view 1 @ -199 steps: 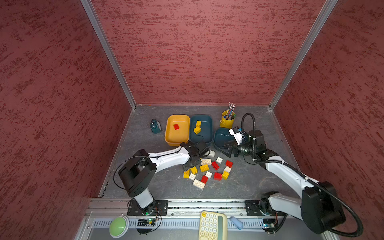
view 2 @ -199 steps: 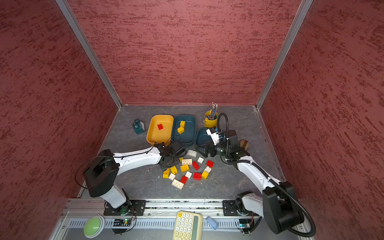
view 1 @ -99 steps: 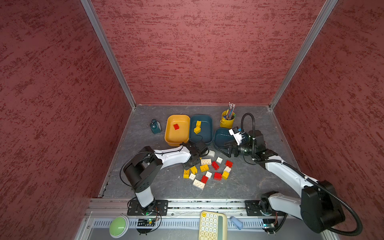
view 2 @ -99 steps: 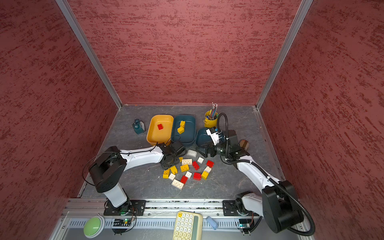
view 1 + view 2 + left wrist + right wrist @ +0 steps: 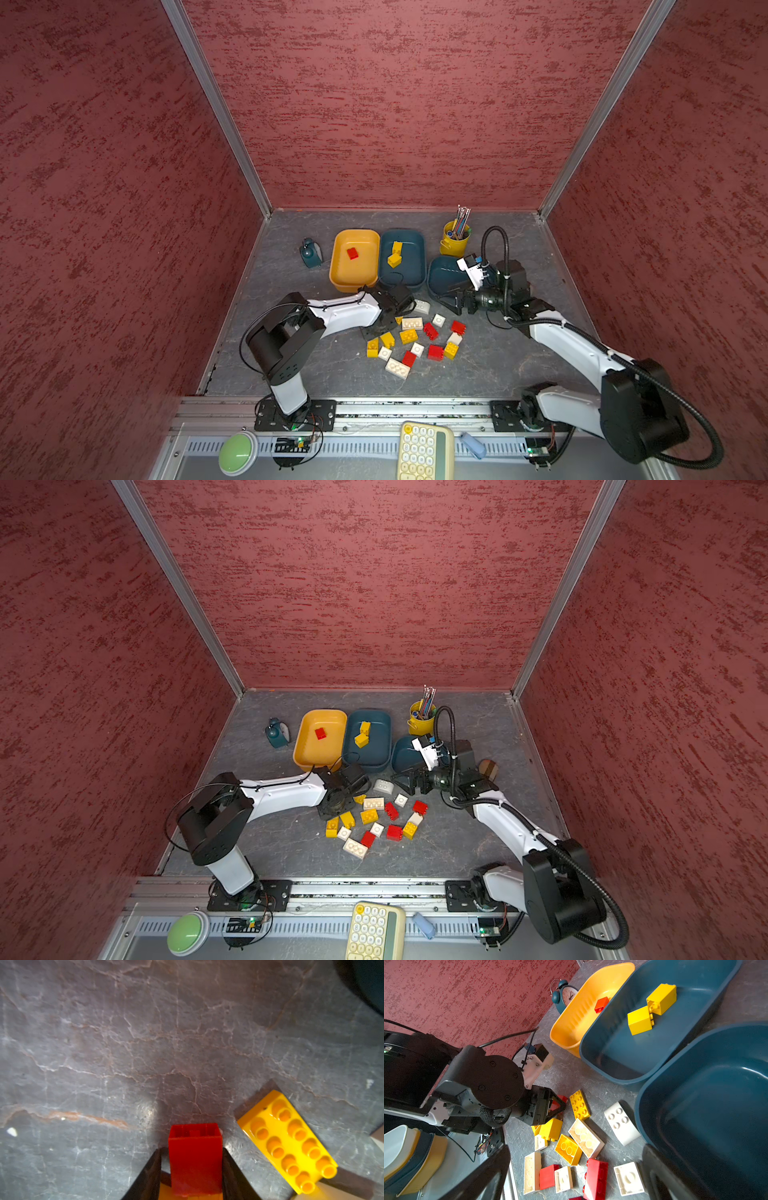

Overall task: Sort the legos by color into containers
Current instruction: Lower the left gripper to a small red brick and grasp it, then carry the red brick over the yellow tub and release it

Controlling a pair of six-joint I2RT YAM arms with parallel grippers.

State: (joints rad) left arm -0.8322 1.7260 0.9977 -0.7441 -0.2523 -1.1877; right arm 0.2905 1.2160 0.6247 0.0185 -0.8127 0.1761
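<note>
At the far-left edge of the legos (image 5: 409,336), left gripper (image 5: 192,1150) straddles a red brick (image 5: 195,1163), clamp unclear, presumably for the orange tub (image 5: 333,266) holding red; right gripper (image 5: 455,302) gapes, empty.

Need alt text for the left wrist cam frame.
The left pincer has its black fingers closely flanking a red brick over a grey marbled table; whether they grip it is unclear. A yellow eight-stud brick lies flat beside it, and a dark teal tub shows at the frame's margin.
</note>
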